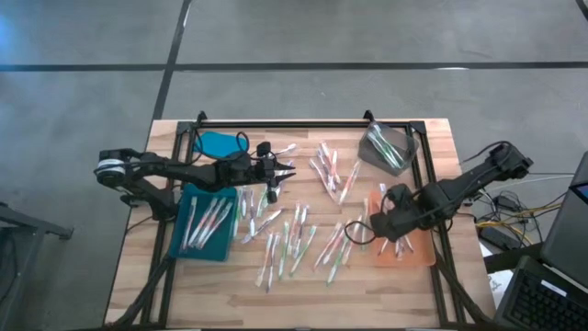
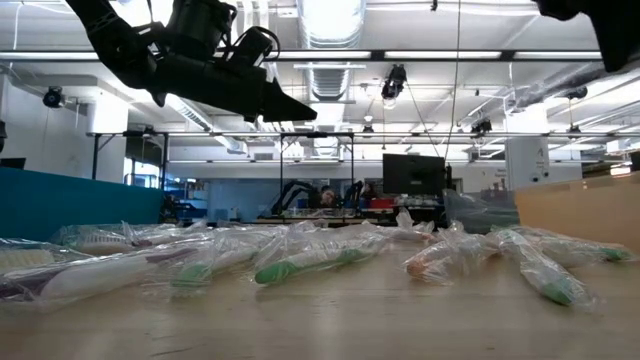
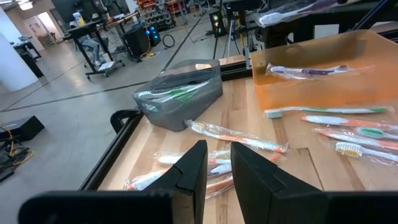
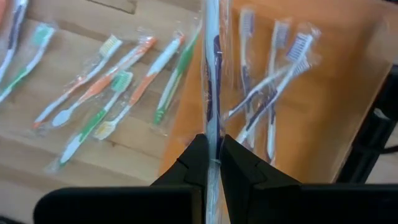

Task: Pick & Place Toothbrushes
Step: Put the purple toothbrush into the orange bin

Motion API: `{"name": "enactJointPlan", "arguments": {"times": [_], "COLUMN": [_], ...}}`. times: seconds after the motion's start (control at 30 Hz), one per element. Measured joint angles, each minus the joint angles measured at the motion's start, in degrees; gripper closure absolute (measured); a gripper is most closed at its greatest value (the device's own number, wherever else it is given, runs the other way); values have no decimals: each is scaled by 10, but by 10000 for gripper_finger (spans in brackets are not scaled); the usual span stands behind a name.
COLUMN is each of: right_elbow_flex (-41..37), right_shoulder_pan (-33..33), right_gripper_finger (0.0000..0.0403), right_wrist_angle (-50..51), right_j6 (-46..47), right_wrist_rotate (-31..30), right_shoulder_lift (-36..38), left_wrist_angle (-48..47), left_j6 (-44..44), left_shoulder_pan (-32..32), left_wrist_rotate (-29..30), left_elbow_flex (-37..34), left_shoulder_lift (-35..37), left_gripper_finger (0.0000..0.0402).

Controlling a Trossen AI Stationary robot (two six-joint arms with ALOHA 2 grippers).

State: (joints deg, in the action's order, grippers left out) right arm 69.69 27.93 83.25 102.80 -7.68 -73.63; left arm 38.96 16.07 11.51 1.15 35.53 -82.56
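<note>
A wrapped purple toothbrush (image 4: 212,74) hangs pinched in the right gripper (image 4: 213,158), just above the rim of the orange tray (image 4: 323,93), which already holds a few purple ones. The teal tray (image 1: 204,246), across the table from the orange tray, holds several more, and a grey bin (image 3: 180,96) some green ones. Most loose toothbrushes (image 1: 294,241) lie scattered on the wood between the trays, so sorting looks well under halfway. The left gripper (image 3: 217,163) hovers beyond the teal tray, jaws slightly apart, empty.
</note>
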Motion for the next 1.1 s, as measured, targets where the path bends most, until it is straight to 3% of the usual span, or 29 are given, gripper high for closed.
{"name": "enactJointPlan", "arguments": {"times": [0.33,0.73,1.1], "right_elbow_flex": [-76,-191,-278], "right_shoulder_pan": [29,28,28], "right_gripper_finger": [383,383,383], "right_wrist_angle": [-14,-165,-316], "right_j6": [81,87,116], "right_wrist_rotate": [0,0,-44], "right_shoulder_lift": [0,0,-1], "left_wrist_angle": [0,0,0], "left_j6": [0,0,-1], "left_shoulder_pan": [0,0,0], "left_wrist_rotate": [0,0,0], "left_elbow_flex": [0,0,0], "left_shoulder_lift": [0,0,0], "left_gripper_finger": [327,327,327]}}
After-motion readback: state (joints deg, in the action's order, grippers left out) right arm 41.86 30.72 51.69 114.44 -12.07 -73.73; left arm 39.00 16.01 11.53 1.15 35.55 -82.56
